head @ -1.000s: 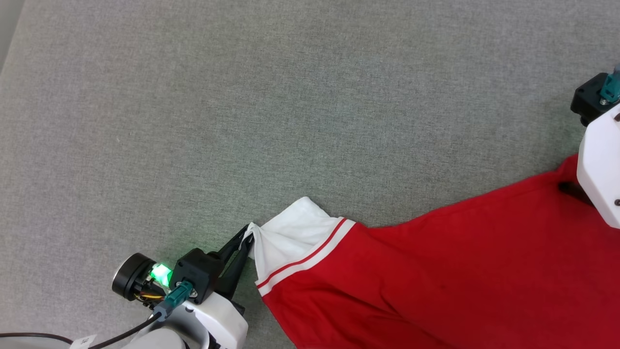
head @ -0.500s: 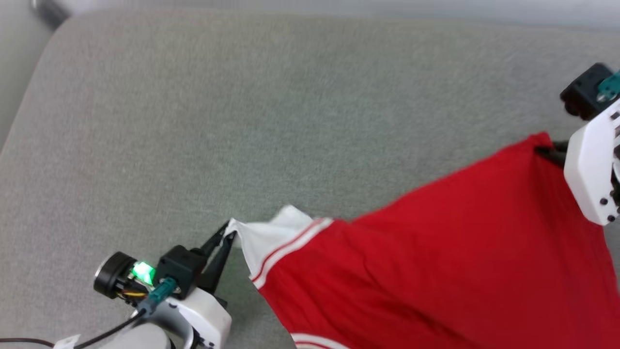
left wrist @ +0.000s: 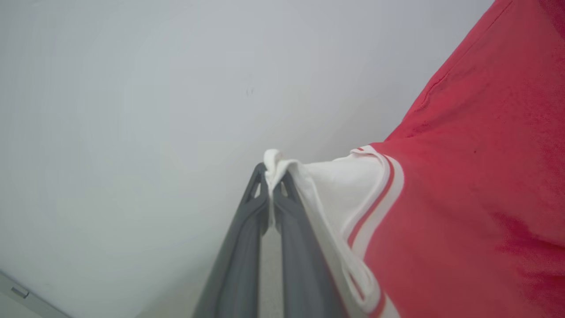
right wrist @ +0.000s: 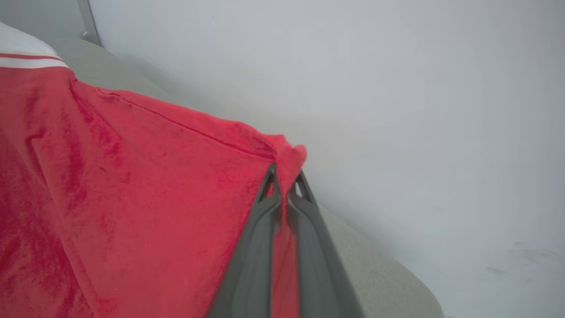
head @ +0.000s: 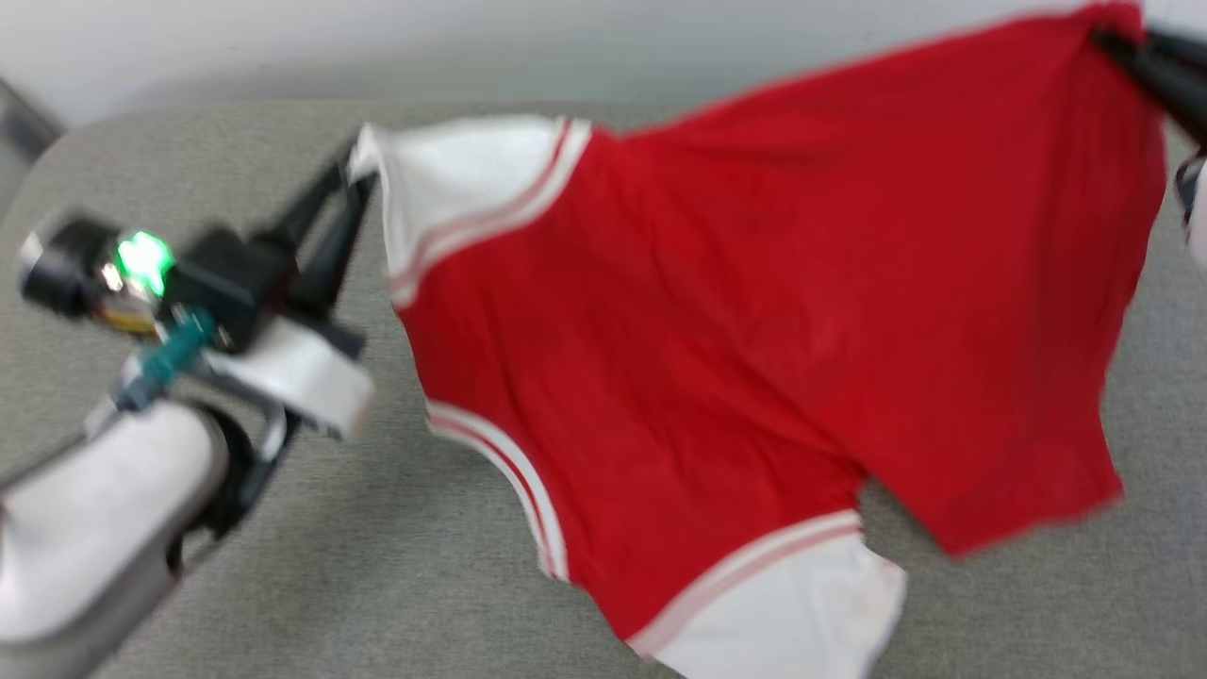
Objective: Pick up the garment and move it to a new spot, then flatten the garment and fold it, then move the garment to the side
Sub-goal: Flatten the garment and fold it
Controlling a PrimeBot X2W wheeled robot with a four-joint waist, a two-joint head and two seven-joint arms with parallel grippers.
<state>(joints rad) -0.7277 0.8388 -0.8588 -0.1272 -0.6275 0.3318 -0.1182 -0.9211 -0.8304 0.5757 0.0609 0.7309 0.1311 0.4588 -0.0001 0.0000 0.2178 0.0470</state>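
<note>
Stretched between the left end effector [head: 363, 165] and the right end effector [head: 1108, 38], both pinched onto its edges, the garment [head: 754, 311] hangs like a red curtain over the middle of the grey fabric worktop [head: 396, 566], barring any reach through. Bare worktop lies open beside it at left and lower right, except where the left forearm [head: 85, 528] crosses. A pale wall [head: 377, 47] closes the far side.

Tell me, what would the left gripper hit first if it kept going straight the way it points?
Apart from the garment's white sleeve pinched in the left gripper, probably the pale wall; distance unclear.
</note>
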